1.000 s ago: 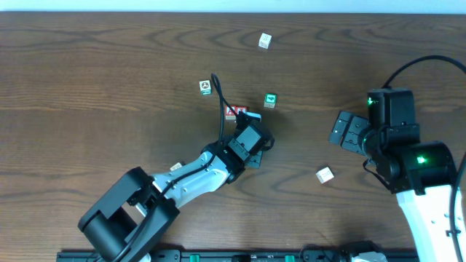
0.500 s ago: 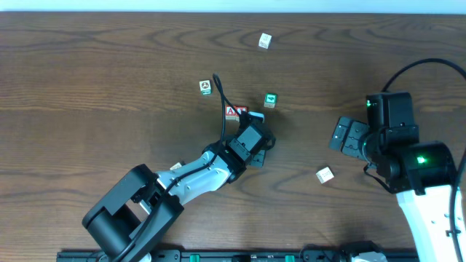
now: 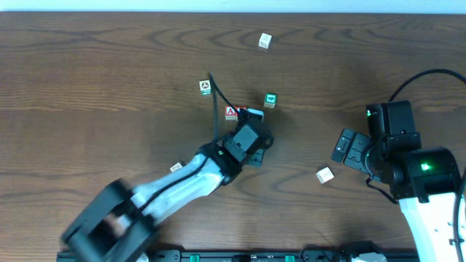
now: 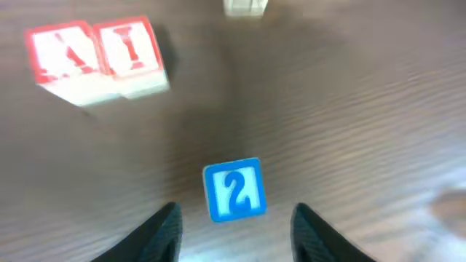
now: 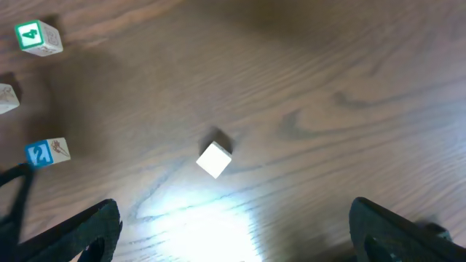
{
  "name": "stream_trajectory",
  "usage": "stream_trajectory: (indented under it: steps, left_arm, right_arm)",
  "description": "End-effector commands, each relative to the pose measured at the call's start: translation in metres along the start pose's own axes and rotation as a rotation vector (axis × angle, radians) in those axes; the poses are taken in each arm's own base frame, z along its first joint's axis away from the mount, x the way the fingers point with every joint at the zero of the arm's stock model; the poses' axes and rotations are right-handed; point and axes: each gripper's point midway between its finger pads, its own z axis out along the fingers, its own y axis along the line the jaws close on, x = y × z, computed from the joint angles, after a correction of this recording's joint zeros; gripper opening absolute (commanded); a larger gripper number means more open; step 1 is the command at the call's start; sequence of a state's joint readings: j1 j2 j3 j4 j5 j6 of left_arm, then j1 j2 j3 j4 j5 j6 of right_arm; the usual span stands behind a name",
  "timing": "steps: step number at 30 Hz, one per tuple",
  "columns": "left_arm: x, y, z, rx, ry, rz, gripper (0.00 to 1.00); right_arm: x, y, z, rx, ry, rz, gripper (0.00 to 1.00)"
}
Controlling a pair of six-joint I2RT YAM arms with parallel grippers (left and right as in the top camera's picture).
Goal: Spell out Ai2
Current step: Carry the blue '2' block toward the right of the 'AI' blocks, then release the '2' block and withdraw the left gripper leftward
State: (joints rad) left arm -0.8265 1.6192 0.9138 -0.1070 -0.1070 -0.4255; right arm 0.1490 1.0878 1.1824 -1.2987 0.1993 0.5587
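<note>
The red-framed A cube [image 4: 62, 62] and the red-framed I cube [image 4: 131, 51] stand side by side and touching, at the upper left of the left wrist view. In the overhead view they form one red and white pair [image 3: 233, 112]. The blue 2 cube [image 4: 234, 191] lies apart from them, to their lower right, flat on the table. It also shows in the right wrist view [image 5: 47, 153]. My left gripper [image 4: 237, 244] is open and empty, just short of the 2 cube. My right gripper [image 5: 237, 233] is wide open and empty over bare table.
A green 4 cube [image 3: 270, 100] sits just right of the row. A cube with a round green-black symbol [image 3: 205, 86] lies to the upper left. Plain pale cubes lie at the far back [image 3: 265, 41] and near my right gripper [image 3: 325, 174].
My left gripper has drawn back a little from the cubes, and the blue 2 cube now shows free on the table. My right arm has drifted slightly down and right.
</note>
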Motion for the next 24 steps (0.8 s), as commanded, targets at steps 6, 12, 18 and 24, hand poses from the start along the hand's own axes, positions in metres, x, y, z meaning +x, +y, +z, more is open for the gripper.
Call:
stream_trajectory:
  steps: [6, 12, 18, 24]
  left_arm:
    - [-0.042, 0.05, -0.117, -0.198, -0.204, 0.079, 0.71]
    - [-0.033, 0.101, -0.192, -0.357, -0.212, 0.051, 0.76]
    - [-0.029, 0.139, -0.23, -0.441, -0.073, -0.057, 0.79]
    - [-0.02, 0.162, -0.235, -0.438, 0.092, -0.188, 0.84]
  right_arm:
    - [0.02, -0.011, 0.002, 0.0, 0.026, 0.15, 0.99]
    - [0.051, 0.021, 0.046, -0.092, 0.127, 0.162, 0.99]
    - [0.061, 0.067, 0.069, -0.092, 0.216, 0.157, 0.99]
    - [0.073, 0.136, 0.089, -0.094, 0.265, 0.05, 0.99]
